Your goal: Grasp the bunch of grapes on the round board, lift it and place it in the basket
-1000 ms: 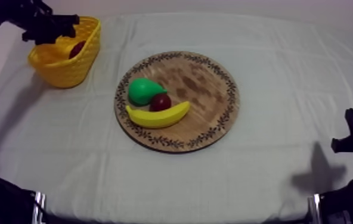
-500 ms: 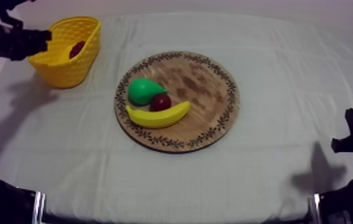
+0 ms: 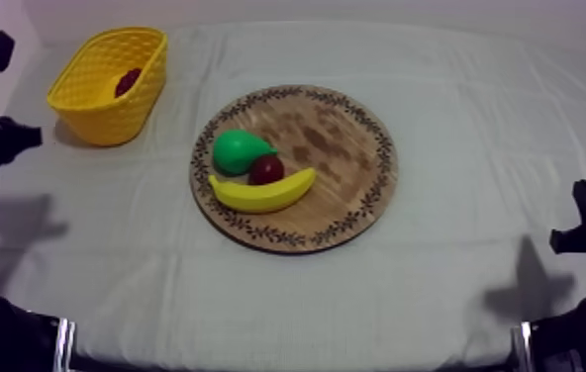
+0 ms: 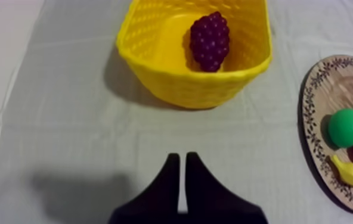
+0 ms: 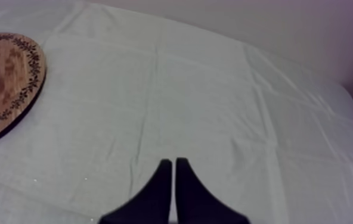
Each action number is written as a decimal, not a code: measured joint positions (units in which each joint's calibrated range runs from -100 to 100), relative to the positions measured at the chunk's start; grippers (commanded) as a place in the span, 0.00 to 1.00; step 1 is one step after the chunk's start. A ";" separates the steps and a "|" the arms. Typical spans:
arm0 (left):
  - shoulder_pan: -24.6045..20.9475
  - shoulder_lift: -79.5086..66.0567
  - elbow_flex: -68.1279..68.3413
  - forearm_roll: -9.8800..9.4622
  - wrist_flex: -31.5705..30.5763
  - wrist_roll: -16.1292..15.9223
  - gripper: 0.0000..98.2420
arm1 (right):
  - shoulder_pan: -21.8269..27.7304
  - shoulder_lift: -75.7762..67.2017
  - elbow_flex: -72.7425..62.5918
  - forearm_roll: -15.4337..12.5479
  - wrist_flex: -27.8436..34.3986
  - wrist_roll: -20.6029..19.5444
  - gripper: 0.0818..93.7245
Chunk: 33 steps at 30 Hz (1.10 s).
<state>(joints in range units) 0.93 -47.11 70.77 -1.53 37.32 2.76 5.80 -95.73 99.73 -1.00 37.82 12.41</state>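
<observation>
Grapes [image 4: 209, 40] in basket [image 4: 191, 89]; left fingers [image 4: 175, 173] withdrawn from it, closed; right fingers [image 5: 167, 176] closed.

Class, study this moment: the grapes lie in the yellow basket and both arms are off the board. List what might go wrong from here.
1. The left gripper, shut on nothing, hangs close to the yellow basket; a careless swing might knock it and spill the bunch of grapes.
2. The basket stands toward a corner of the cloth, so a nudge may push it off the table.
</observation>
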 measured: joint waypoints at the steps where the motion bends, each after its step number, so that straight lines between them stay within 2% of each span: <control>1: -0.22 -1.65 1.36 0.49 0.07 -0.32 0.00 | 0.00 0.00 0.00 0.00 0.00 0.00 0.00; 3: -0.87 -5.87 3.93 1.53 0.79 -1.26 0.00 | 0.00 0.00 0.00 0.00 0.00 0.00 0.00; 7: -1.51 -13.84 7.80 1.53 1.95 -2.76 0.00 | 0.00 0.00 0.00 0.00 0.00 -0.02 0.00; 10: -1.34 -20.05 10.50 1.53 2.82 -2.76 0.00 | 0.00 0.00 0.00 0.00 0.00 -0.02 0.00; 19: -1.30 -36.49 18.77 0.91 4.38 0.33 0.00 | 0.00 0.00 0.00 0.00 0.00 -0.02 0.00; 33: -2.12 -52.02 23.73 1.02 9.97 -0.92 0.00 | 0.00 0.00 0.00 0.00 0.00 -0.02 0.00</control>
<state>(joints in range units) -1.19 -99.13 94.50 -0.51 47.29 1.83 5.80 -95.73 99.73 -1.00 37.82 12.39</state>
